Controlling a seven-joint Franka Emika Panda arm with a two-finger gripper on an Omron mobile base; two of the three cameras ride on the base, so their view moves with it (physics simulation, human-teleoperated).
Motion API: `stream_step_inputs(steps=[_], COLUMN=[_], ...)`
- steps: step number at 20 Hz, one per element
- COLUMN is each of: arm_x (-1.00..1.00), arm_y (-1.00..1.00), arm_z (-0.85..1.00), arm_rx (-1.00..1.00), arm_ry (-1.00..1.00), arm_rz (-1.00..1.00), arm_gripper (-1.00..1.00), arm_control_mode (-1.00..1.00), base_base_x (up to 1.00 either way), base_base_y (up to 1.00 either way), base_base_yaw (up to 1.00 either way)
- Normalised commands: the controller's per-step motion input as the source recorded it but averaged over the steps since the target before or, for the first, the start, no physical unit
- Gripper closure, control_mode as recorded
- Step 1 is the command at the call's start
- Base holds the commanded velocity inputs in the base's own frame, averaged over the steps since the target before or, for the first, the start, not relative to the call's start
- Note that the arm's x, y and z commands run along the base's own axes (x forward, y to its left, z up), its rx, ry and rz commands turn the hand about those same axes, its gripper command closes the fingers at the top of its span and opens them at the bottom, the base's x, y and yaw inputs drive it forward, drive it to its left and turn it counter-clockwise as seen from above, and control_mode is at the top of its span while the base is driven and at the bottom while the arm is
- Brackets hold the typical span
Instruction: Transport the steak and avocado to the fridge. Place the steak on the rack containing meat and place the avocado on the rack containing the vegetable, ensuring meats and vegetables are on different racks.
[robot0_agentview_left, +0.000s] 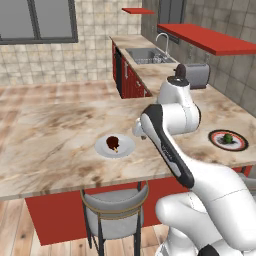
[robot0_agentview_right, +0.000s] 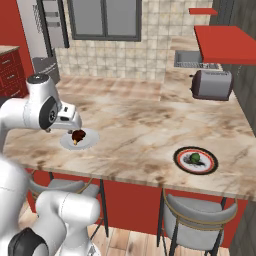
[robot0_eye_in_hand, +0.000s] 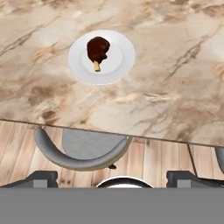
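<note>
The steak (robot0_agentview_left: 112, 142) (robot0_agentview_right: 77, 135) (robot0_eye_in_hand: 97, 49), a dark reddish-brown lump with a tan stub, lies on a white plate (robot0_agentview_left: 126, 149) (robot0_eye_in_hand: 121, 61) near the counter's front edge. The dark green avocado (robot0_agentview_left: 228, 138) (robot0_agentview_right: 195, 158) rests on a dark, red-rimmed plate (robot0_agentview_right: 210, 163) further right on the same counter. My gripper (robot0_eye_in_hand: 114, 177) (robot0_agentview_right: 70, 127) hangs above the counter, just short of the steak's plate. It is open, its fingertips (robot0_eye_in_hand: 41, 177) wide apart with nothing between them. A tall grey appliance (robot0_agentview_right: 50, 30), possibly the fridge, stands at the back left; its racks are out of view.
A grey toaster (robot0_agentview_left: 197, 75) (robot0_agentview_right: 212, 84) stands at the back of the marble counter (robot0_agentview_left: 60, 135). A sink (robot0_agentview_left: 147, 55) sits beyond it under red shelves (robot0_agentview_left: 210, 39). Grey chairs (robot0_agentview_left: 115, 212) (robot0_agentview_right: 200, 215) (robot0_eye_in_hand: 83, 151) are tucked under the counter's front edge.
</note>
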Motion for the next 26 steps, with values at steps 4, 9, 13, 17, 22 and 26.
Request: stream_step_inputs(steps=[4, 9, 13, 17, 22, 26], arm_x=[0.59, 0.58, 0.63, 0.48, 0.37, 0.43], arm_y=[0.23, 0.12, 0.21, 0.29, 0.18, 0.12], arm_z=[-0.38, -0.26, -0.37, -0.4, -0.34, -0.33], arm_rx=[0.03, 0.0, 0.0, 0.0, 0.0, 0.0], arm_ry=[0.0, 0.01, 0.04, 0.09, 0.08, 0.12], arm_rz=[0.0, 0.0, 0.0, 0.0, 0.0, 0.0], arm_gripper=[-1.0, -1.0, -1.0, -1.0, -1.0, -1.0], arm_control_mode=[-1.0, -1.0, -1.0, -1.0, -1.0, -1.0], base_base_x=[0.0, 0.0, 0.0, 0.0, 0.0, 0.0], base_base_y=[0.0, 0.0, 0.0, 0.0, 0.0, 0.0], base_base_yaw=[0.0, 0.0, 0.0, 0.0, 0.0, 0.0])
